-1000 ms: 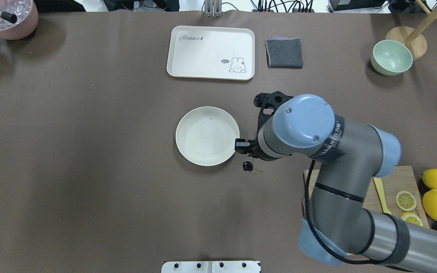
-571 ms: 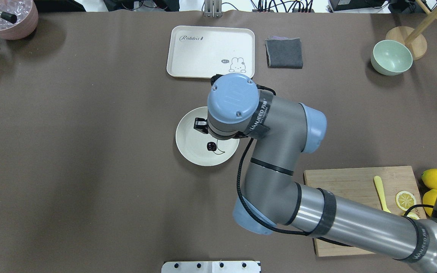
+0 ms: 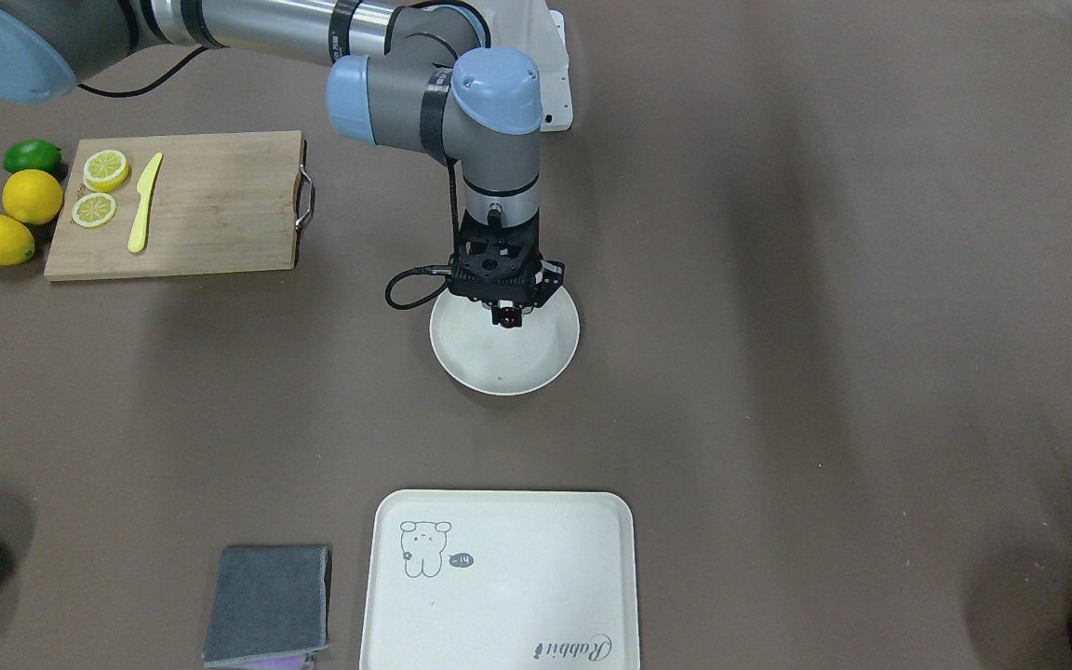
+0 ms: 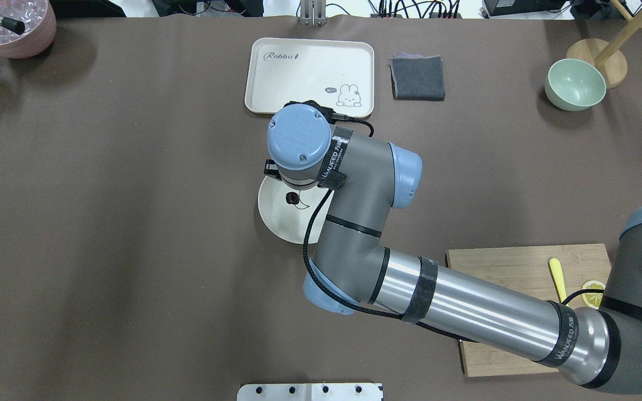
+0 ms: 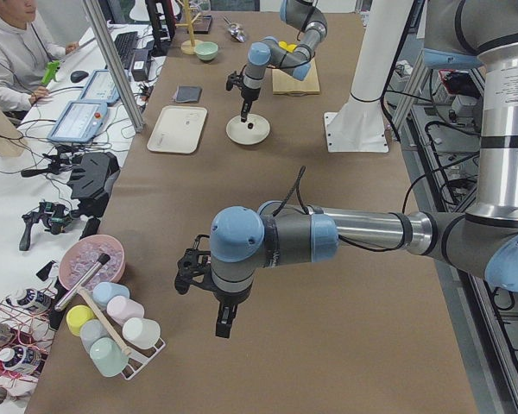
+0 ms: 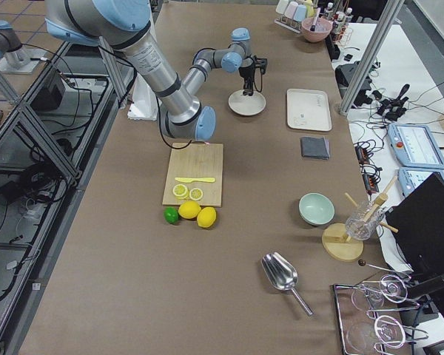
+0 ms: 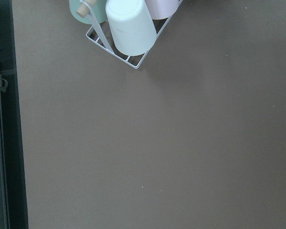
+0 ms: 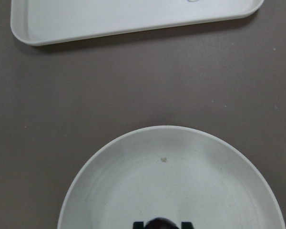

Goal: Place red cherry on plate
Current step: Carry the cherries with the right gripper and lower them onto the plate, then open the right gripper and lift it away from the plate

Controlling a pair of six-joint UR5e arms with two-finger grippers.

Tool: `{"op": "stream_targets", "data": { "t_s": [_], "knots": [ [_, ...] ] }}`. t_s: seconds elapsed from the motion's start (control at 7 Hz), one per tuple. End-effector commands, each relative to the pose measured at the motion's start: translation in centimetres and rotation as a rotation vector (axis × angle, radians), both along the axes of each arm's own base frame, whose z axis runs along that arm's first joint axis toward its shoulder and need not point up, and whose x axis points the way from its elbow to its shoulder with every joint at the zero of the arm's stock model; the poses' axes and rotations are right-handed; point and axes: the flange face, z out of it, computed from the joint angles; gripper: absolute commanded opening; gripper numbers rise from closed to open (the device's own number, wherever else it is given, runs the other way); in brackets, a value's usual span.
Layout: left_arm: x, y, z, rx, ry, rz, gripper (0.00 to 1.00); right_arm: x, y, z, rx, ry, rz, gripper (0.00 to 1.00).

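Note:
The round cream plate (image 4: 274, 218) lies mid-table, partly covered by my right arm. My right gripper (image 3: 506, 316) hangs over the plate's robot-side half, shut on the red cherry (image 3: 507, 319). Overhead, the dark cherry (image 4: 292, 197) shows below the wrist with a thin stem trailing over the plate. In the right wrist view the cherry (image 8: 159, 223) sits between two black fingertips (image 8: 141, 224) at the bottom edge, above the plate (image 8: 167, 176). My left gripper (image 5: 225, 326) appears only in the exterior left view, far from the plate; I cannot tell whether it is open or shut.
A cream rectangular tray (image 4: 310, 75) lies beyond the plate, with a grey cloth (image 4: 417, 77) and a pale green bowl (image 4: 575, 84) to its right. A cutting board (image 3: 178, 200) with lemon slices and a yellow knife, and lemons (image 3: 32, 195), sit near the right arm's base. A cup rack (image 7: 128, 28) stands near the left gripper.
My right arm has swung left from beside the plate's right edge to over the plate, carrying the cherry with it.

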Motion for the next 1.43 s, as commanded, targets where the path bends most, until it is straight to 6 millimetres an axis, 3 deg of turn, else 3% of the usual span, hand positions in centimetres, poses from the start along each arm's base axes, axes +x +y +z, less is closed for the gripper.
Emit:
{"op": "stream_targets", "data": {
  "t_s": [0.0, 0.14, 0.29, 0.43, 0.57, 0.71, 0.86, 1.14, 1.29],
  "knots": [
    [0.2, 0.5, 0.5, -0.010, 0.002, 0.000, 0.98, 0.6, 1.4, 0.4, 0.033, -0.008, -0.025, 1.00],
    [0.1, 0.6, 0.5, -0.009, 0.002, -0.003, 0.98, 3.2, 0.5, -0.9, 0.066, -0.015, -0.032, 1.00],
    [0.3, 1.4, 1.3, -0.029, 0.007, -0.004, 0.98, 7.4, -1.4, -2.2, 0.070, 0.002, -0.060, 1.00],
    [0.9, 2.9, 3.5, -0.081, 0.022, -0.003, 0.98, 13.4, -3.7, -0.8, 0.066, 0.021, -0.130, 1.00],
    [1.0, 3.5, 4.9, -0.109, 0.027, -0.003, 0.98, 20.3, -5.7, 4.6, 0.119, 0.079, -0.212, 1.00],
    [1.6, 5.7, 6.6, -0.095, 0.025, -0.004, 0.98, 29.5, -6.4, 10.9, 0.192, 0.125, -0.300, 1.00],
    [1.8, 5.6, 6.5, -0.119, 0.027, -0.041, 0.98, 39.5, -6.8, 15.2, 0.228, 0.126, -0.327, 1.00],
    [5.6, 3.5, 2.1, -0.265, 0.104, -0.194, 0.98, 54.4, -6.0, 24.8, 0.286, 0.129, -0.437, 1.00],
    [7.7, 2.4, 0.7, -0.294, 0.105, -0.203, 0.98, 60.3, -4.7, 29.6, 0.275, 0.170, -0.451, 1.00]
  ]
}}
